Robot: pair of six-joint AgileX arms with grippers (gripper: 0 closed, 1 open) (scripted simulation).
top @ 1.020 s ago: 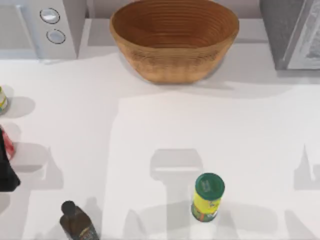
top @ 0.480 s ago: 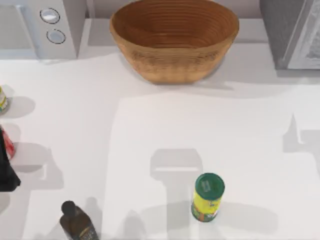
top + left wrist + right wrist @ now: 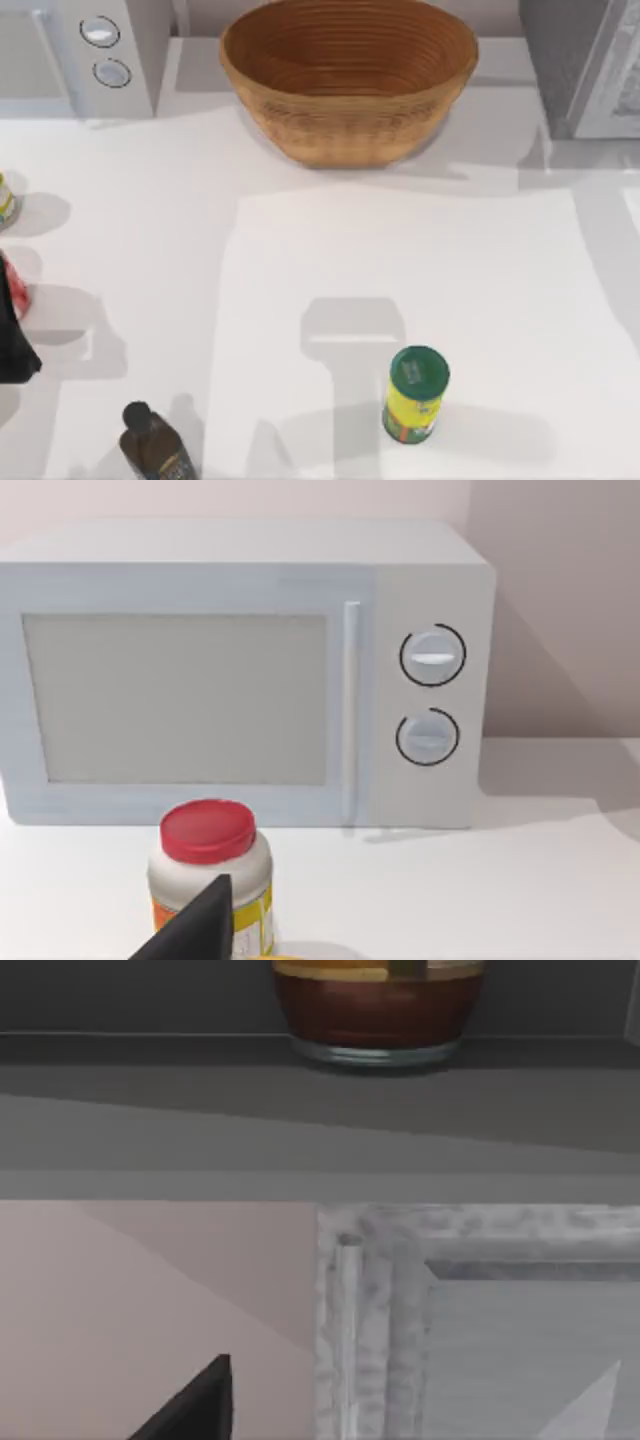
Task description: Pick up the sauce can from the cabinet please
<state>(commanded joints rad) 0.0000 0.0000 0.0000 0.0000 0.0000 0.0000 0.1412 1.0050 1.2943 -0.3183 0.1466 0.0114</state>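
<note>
Since the earlier frames, the pointed shadow on the right part of the bench (image 3: 300,250) has travelled from the right edge up toward the grey cabinet (image 3: 560,70) at the far right corner; the things on the bench have not changed place.

From my right wrist view, the sauce can (image 3: 378,1010) stands upright on a dark shelf (image 3: 200,1060) of the cabinet. I see only its lower part: a dark maroon-brown body, a yellow-tan band above it, and a pale metal rim at the base that touches the shelf. Below the shelf there is the mottled grey frame of the cabinet door (image 3: 370,1310). One dark finger (image 3: 195,1405) of my right gripper shows at the picture's edge, and I cannot tell if the gripper is wide or narrow.

My left arm stays at the left side of the bench, facing the white microwave (image 3: 240,670). A white jar with a red lid (image 3: 210,875) stands just before it, and one dark fingertip (image 3: 195,930) of the left gripper is in front of the jar; its opening I cannot tell either.

On the bench are also the woven basket (image 3: 348,75), the yellow container with green lid (image 3: 415,392) and the small dark bottle (image 3: 155,445).
</note>
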